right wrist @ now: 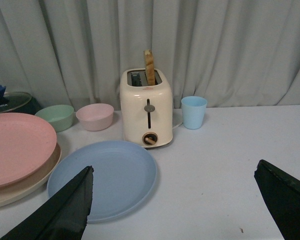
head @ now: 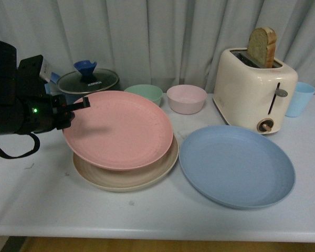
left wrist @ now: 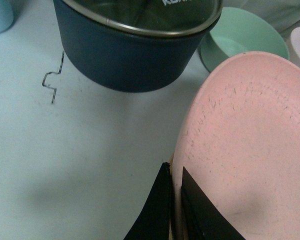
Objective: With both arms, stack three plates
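Presently L jaws clenched on rim of pink plate (head: 118,128) over beige plate (head: 127,179); R jaws spread wide, empty, nr blue plate (right wrist: 115,175) on counter (head: 42,205).

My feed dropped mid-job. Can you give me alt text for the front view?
The left hand grips the pink plate by its left rim, holding it over the beige plate, which lies on the white table. The blue plate lies alone to their right, in front of a cream toaster.
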`<action>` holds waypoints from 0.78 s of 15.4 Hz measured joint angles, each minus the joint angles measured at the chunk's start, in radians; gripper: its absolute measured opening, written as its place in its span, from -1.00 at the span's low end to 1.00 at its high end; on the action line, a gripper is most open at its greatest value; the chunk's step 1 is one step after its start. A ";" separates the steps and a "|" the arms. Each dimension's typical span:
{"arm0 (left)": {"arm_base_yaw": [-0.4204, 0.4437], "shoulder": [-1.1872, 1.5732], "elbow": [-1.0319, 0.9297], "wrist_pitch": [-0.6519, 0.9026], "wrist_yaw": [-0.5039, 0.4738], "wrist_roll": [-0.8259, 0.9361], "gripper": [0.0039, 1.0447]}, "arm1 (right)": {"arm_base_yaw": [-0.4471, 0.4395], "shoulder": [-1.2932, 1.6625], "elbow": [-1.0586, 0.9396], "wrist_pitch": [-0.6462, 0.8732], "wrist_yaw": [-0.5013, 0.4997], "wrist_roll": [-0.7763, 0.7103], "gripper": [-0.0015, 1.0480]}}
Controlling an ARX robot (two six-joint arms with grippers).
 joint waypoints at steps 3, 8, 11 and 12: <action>-0.004 0.006 -0.012 0.023 0.001 -0.014 -0.95 | 0.000 0.000 0.000 0.000 0.000 0.000 0.87; -0.031 0.037 -0.054 0.035 0.023 -0.047 -0.81 | 0.000 0.000 0.000 0.000 0.000 0.000 0.87; -0.024 0.017 -0.081 0.079 0.047 -0.112 -0.15 | 0.000 0.000 0.000 0.000 0.000 0.000 0.87; -0.019 -0.029 -0.116 0.095 0.050 -0.130 0.09 | 0.000 0.000 0.000 0.000 0.000 0.000 0.87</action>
